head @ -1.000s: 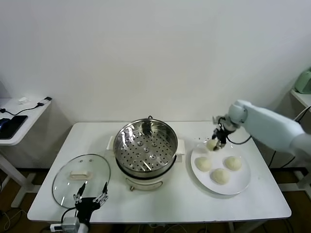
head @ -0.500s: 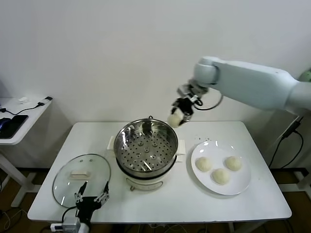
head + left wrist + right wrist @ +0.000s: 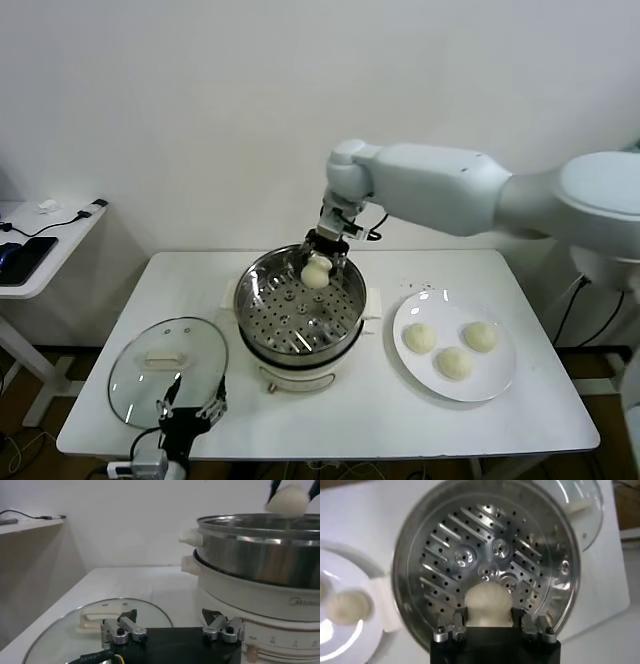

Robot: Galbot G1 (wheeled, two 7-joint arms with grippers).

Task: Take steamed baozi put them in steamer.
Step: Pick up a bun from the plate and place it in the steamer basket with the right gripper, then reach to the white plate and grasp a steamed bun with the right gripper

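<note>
Right now the carrying step is nearly over: the right gripper [image 3: 318,262] hangs over the far side of the steamer [image 3: 300,305], its jaws pinching one bun [image 3: 317,270] by its sides. From the right wrist camera the held bun [image 3: 488,602] sits above the holed tray [image 3: 485,555], which has nothing on it yet. Three more buns [image 3: 452,346] wait on the white plate [image 3: 495,378] on the bench [image 3: 400,415], to the right of the pot and well apart from it.

The next move, as I judge it, is to lower the bun until it rests on the tray, then spread the jaws and lift straight up (a soft bun may stick to a finger, so a slow release seems wise). Setting it toward one side would leave room for the other three.

The left gripper [image 3: 186,410] is parked low at the front of the bench, jaws spread, just over the near edge of the glass lid [image 3: 165,365].
</note>
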